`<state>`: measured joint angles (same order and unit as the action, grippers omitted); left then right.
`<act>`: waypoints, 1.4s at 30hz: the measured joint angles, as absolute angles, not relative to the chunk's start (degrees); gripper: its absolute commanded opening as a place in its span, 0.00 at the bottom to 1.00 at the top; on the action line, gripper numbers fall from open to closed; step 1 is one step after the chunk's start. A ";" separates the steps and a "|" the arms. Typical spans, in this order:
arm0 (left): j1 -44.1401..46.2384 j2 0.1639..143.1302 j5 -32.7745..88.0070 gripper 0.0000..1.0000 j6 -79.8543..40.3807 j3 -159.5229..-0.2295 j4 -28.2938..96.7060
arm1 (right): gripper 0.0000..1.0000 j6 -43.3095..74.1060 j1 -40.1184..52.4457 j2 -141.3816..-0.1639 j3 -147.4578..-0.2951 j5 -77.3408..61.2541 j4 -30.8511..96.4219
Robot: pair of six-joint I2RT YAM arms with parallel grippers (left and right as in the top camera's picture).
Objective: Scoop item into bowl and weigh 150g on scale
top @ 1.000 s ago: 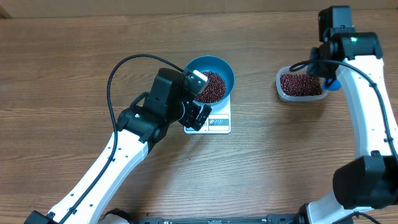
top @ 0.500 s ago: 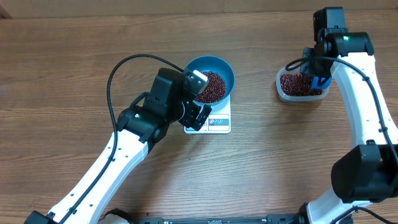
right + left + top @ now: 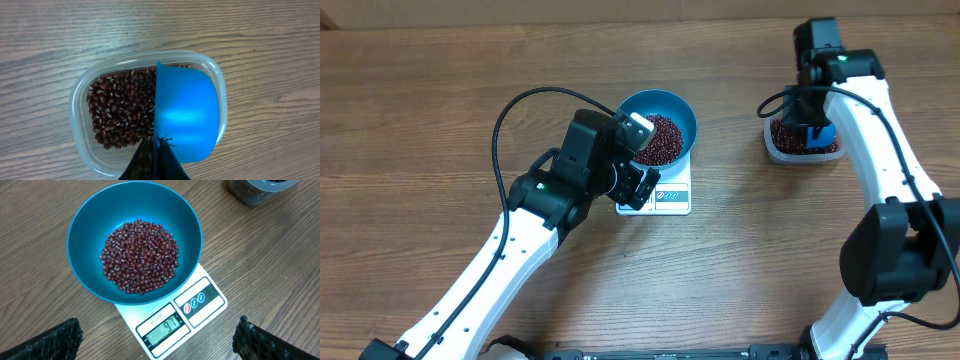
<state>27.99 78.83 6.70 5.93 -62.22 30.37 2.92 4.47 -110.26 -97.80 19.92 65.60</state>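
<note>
The blue bowl stands on the white scale and holds a heap of red-brown beans. The scale shows 97 on its display. My left gripper hovers above the scale's front edge, open, with nothing between its fingers. My right gripper is shut on the handle of a small blue scoop. The scoop hangs over the right half of a clear tub filled with more beans. No beans show on the scoop's visible blue face.
In the overhead view the clear tub lies at the back right, about a hand's width right of the bowl, with my right gripper over it. My left arm reaches in from the front left, its black cable looping above it.
My right arm has swung left, carrying the scoop from the tub's right edge to over the tub. The left arm, bowl and scale have not moved.
</note>
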 measured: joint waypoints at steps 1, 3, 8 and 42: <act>27.99 78.83 6.70 0.99 5.96 -62.22 30.39 | 0.04 2.87 4.64 -110.54 -97.80 20.21 65.60; 27.99 78.83 6.70 0.99 5.96 -62.22 30.37 | 0.04 2.72 4.99 -111.31 -97.80 21.23 65.69; 27.99 78.83 6.70 0.99 5.96 -62.22 30.37 | 0.04 2.72 5.41 -112.68 -97.80 24.27 66.50; 27.99 78.83 6.70 1.00 5.96 -62.22 30.37 | 0.04 1.93 6.00 -114.28 -97.80 13.50 67.51</act>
